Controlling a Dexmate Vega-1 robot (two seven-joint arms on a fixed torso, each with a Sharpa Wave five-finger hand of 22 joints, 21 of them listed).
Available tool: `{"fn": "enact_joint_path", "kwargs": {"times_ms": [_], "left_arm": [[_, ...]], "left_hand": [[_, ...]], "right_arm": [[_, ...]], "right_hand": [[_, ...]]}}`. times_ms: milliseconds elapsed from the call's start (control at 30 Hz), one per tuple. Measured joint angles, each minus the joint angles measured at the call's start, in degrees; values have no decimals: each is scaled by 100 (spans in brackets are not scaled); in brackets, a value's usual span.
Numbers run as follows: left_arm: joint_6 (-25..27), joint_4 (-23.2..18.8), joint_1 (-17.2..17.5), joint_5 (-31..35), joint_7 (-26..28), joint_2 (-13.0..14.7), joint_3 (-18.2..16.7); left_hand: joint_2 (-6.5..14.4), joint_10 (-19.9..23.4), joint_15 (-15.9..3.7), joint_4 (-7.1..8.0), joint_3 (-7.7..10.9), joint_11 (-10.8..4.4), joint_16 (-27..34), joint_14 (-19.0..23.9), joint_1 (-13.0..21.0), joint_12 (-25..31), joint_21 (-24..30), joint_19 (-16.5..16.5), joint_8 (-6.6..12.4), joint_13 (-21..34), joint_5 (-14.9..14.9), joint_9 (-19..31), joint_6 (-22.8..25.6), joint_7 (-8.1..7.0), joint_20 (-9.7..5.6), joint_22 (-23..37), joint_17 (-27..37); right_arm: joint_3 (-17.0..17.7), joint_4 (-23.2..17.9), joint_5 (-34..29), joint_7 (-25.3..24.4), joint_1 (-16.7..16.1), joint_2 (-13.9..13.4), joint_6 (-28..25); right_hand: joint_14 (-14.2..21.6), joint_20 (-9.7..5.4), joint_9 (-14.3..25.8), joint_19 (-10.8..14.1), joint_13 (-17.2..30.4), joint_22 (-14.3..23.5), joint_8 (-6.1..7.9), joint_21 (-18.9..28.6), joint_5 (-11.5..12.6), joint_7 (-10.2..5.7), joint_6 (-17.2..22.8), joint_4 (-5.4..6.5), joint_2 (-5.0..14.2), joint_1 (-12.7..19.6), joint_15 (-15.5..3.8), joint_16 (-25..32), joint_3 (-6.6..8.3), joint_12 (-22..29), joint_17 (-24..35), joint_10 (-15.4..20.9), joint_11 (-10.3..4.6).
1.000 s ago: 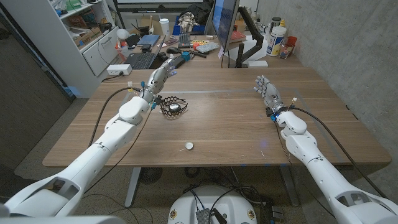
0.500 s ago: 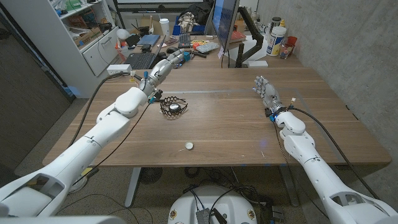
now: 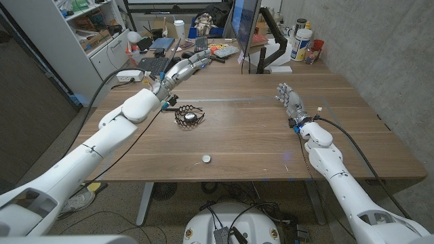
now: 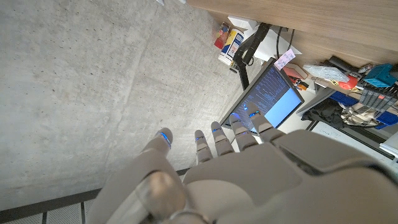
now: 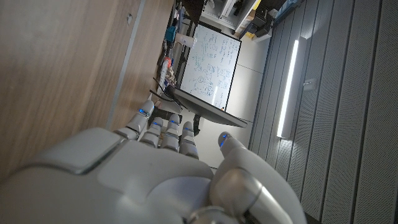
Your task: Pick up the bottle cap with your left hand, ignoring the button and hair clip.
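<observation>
Bottle cap (image 3: 205, 159) lies near the table's (image 3: 258, 135) front edge, well apart from the left hand (image 3: 188, 66). Left hand is raised, fingers extended, holding nothing.

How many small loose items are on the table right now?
2: a black hair clip beside the left arm, and a small white round item near the front edge. A third may be hidden or too small to see.

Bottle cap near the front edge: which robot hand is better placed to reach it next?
Neither is close. The bottle cap lies nearer the left side, but the left robot hand is stretched toward the far edge, past the hair clip. The right robot hand waits open, farther across. Left, marginally.
</observation>
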Motion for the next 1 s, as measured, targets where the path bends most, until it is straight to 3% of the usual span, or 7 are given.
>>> {"fn": "enact_joint_path", "kwargs": {"times_ms": [300, 433, 700, 1000], "left_arm": [[97, -379, -81, 311, -315, 217, 1], [161, -532, -141, 385, -494, 295, 33], [252, -770, -238, 580, -798, 400, 99], [298, -1173, -354, 811, -1081, 547, 157]], "left_hand": [[0, -43, 5, 0, 0, 42, 63, 114, 0, 0, -22, -1, 0, 0, -29, 0, 8, 9, 1, 27, 66], [0, -226, 7, 1, 0, 67, -5, -61, 0, -72, -63, -71, -25, 0, -50, -1, -79, -11, 10, 27, 85], [0, -260, 4, 26, -25, 42, -6, -127, 0, -72, -64, -132, -46, 0, -50, -1, -142, -9, -52, 27, 106], [0, -290, 4, 50, -49, 72, -49, -234, 0, -72, -110, -163, -46, -1, -71, -1, -160, 9, -21, 26, 106]], "right_arm": [[77, -9, -30, 54, -23, 52, 6], [101, -7, -36, 70, -24, 67, 22], [132, 31, -44, 100, -24, 91, 42], [166, 61, -53, 132, -19, 112, 68]], "right_hand": [[0, 0, 0, 0, 0, 0, 0, 0, 0, 12, 12, 0, 0, 0, 0, 0, 0, 0, 0, 0, 0], [0, 0, 0, 0, 0, -1, 0, -15, 0, 11, 11, 0, 0, 0, 0, 0, 0, 0, 0, 0, 0], [0, 0, -1, 0, -1, -1, 0, -38, 0, -21, 43, 0, 0, 0, 0, 0, 0, 0, 0, 0, 0], [0, 0, -1, 0, -1, -1, 0, -37, 0, -21, 42, 0, 0, 0, 0, 0, 0, 0, -1, 0, 0]]}}
